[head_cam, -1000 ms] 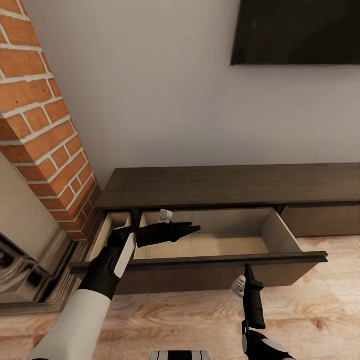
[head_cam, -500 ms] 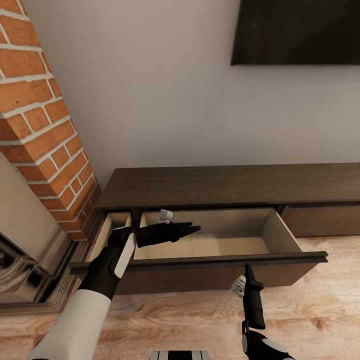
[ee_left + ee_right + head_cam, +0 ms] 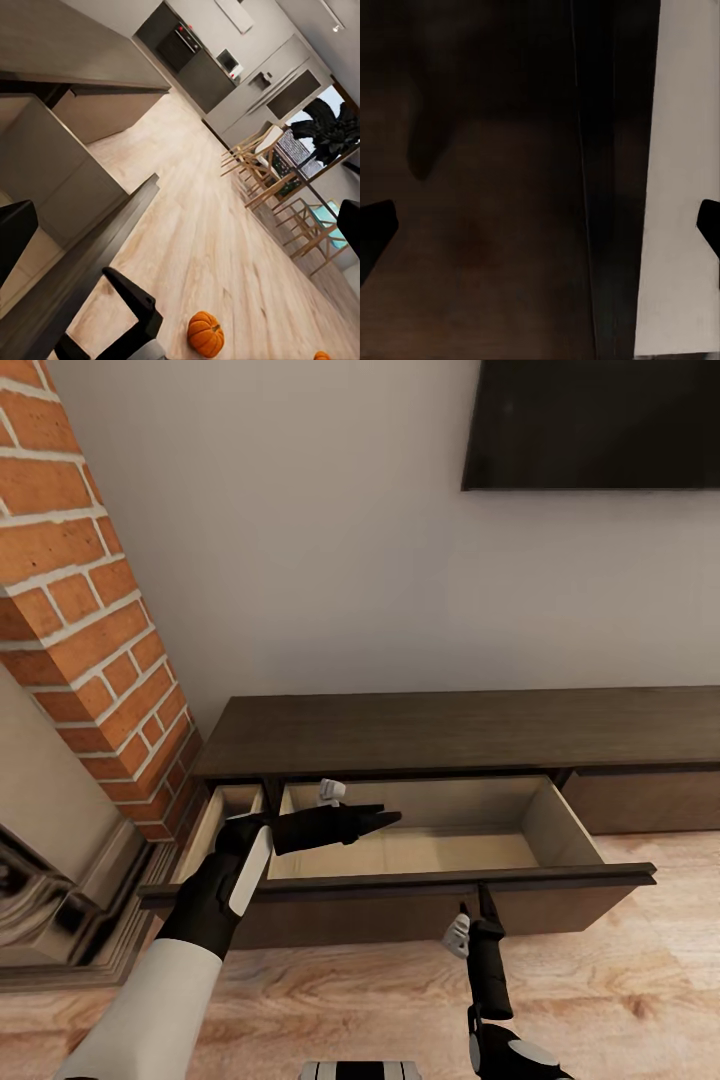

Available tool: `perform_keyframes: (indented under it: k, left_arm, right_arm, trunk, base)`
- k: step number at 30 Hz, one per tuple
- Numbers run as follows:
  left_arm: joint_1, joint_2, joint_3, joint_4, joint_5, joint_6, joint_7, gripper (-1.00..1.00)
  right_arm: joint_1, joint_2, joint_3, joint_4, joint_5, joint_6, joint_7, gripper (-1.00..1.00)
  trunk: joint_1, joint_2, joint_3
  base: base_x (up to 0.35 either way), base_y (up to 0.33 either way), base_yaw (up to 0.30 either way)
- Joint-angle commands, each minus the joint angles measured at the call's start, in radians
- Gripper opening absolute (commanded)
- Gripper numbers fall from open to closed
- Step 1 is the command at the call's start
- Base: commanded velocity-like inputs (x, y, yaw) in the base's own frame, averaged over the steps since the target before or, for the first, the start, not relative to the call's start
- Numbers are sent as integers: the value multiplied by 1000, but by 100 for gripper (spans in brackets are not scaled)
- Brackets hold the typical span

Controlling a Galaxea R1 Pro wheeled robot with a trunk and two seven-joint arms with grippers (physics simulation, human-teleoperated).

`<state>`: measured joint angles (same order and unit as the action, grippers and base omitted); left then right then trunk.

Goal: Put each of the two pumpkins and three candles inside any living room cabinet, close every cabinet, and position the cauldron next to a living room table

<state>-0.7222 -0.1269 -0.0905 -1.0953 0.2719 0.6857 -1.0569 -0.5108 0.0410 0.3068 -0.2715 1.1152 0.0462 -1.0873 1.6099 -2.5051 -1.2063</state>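
Pale wall, brick fireplace (image 3: 90,620) and wood floor (image 3: 640,1000) frame the head view, where the cabinet (image 3: 470,735) stands with its drawer (image 3: 420,880) pulled out. Left fingers (image 3: 385,820) reach over the drawer interior, wide open with nothing between them. Right fingers (image 3: 485,900) point at the drawer front; their spread I cannot tell here.

Left wrist view: a pumpkin (image 3: 205,334) lies on the floor beyond the fingers, a second (image 3: 322,355) farther off.

Right wrist view: fingertips (image 3: 375,225) sit wide apart, released, against the dark drawer front.

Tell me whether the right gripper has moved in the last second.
Yes. The right gripper has shifted toward the robot's left along the open drawer front, which has stayed put.
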Motion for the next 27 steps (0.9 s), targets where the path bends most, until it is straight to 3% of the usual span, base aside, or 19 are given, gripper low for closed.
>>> perform_keyframes:
  k: [1, 6, 14, 20, 25, 27]
  left_arm:
    - [0, 0, 0, 0, 0, 0, 0, 100]
    - [0, 0, 0, 0, 0, 0, 0, 100]
    - [0, 0, 0, 0, 1, 0, 0, 100]
    - [4, 0, 0, -2, 8, 0, 0, 100]
    - [9, 7, 4, 0, 129, -1, 1, 100]
    - [9, 15, 3, 1, 150, -2, 1, 100]
  right_arm:
    - [0, 0, 0, 0, 0, 0, 0, 100]
    - [0, -1, 0, 0, 0, 0, 1, 100]
    - [0, -1, 0, 0, 0, 1, 1, 100]
    - [0, -2, 0, 0, 0, 0, 1, 100]
    - [0, -3, 1, 0, 0, 0, 1, 100]
    - [0, -3, 0, 0, 0, 0, 1, 100]
  trunk:
    - [0, 0, 0]
    - [0, 0, 0]
    - [0, 0, 0]
    - [0, 0, 0]
    - [0, 0, 0]
    - [0, 0, 4]
  base:
    - [0, 0, 0]
    - [-73, 0, 0]
    - [-266, 0, 0]
    - [-45, 0, 0]
    - [-2, 0, 0]
    - [0, 0, 0]
